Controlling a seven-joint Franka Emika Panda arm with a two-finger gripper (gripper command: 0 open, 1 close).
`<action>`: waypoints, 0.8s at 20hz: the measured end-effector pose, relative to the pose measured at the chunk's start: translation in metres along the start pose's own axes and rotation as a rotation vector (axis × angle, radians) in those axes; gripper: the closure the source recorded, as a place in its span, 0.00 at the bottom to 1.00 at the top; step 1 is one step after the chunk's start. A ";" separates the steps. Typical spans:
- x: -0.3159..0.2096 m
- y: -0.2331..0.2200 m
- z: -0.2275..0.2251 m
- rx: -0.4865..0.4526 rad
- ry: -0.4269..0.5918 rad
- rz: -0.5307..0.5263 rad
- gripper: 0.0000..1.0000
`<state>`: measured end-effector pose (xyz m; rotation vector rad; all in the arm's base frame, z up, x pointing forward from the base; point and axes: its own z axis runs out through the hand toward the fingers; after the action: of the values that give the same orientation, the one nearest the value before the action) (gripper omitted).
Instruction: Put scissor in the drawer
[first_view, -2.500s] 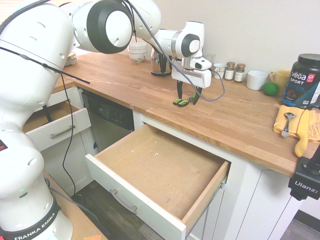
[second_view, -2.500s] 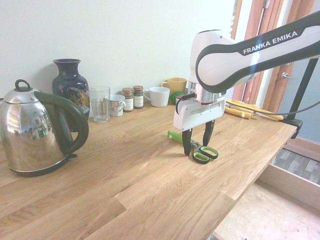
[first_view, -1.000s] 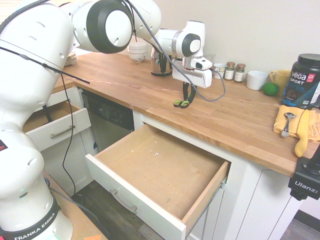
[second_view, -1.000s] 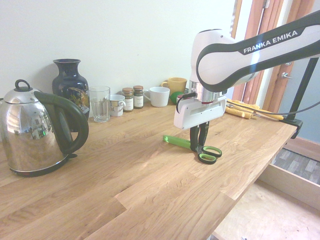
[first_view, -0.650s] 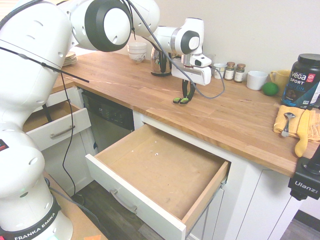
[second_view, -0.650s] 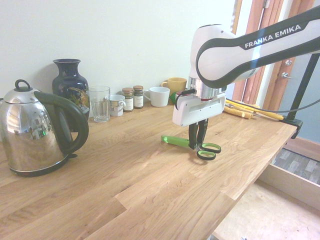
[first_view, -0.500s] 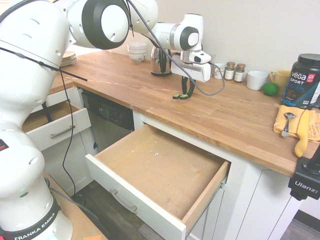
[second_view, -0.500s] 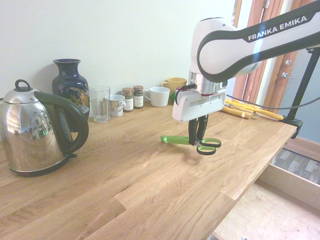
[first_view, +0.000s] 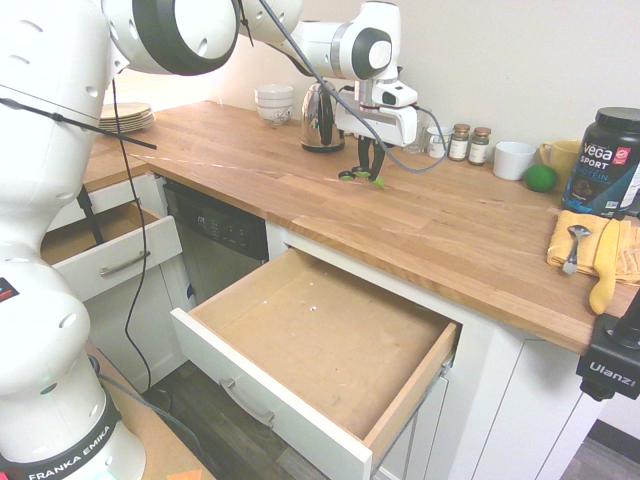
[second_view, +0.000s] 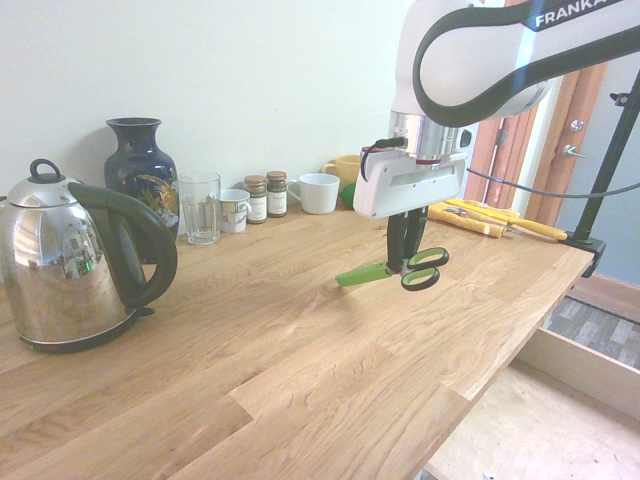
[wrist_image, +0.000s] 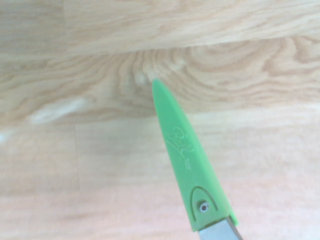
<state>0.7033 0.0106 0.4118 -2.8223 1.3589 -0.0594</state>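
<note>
The scissor, with green and black loop handles and a green blade sheath, hangs in the air above the wooden counter. My gripper is shut on it near the handles. From the other side the scissor shows small under my gripper, over the counter's back half. The wrist view shows only the green sheath over the wood grain. The drawer stands pulled out wide below the counter's front edge, its brown board bottom bare, a metal bar handle on its white front.
A steel kettle, dark vase, glass, spice jars and mugs stand along the wall. A black tub, yellow cloth with a spoon and a green ball lie right. A smaller white drawer is open at left.
My gripper has risen with the scissor, lifting it clear of the counter and carrying it a little toward the kettle's end. The sheathed blade now hangs tilted down.
</note>
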 end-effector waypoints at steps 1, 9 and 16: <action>-0.002 0.002 -0.004 0.002 0.001 0.000 1.00; -0.023 0.025 -0.027 0.006 0.004 -0.003 1.00; -0.057 0.072 -0.045 0.005 0.009 -0.005 1.00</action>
<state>0.6093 0.0108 0.4535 -2.8248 1.3517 -0.0748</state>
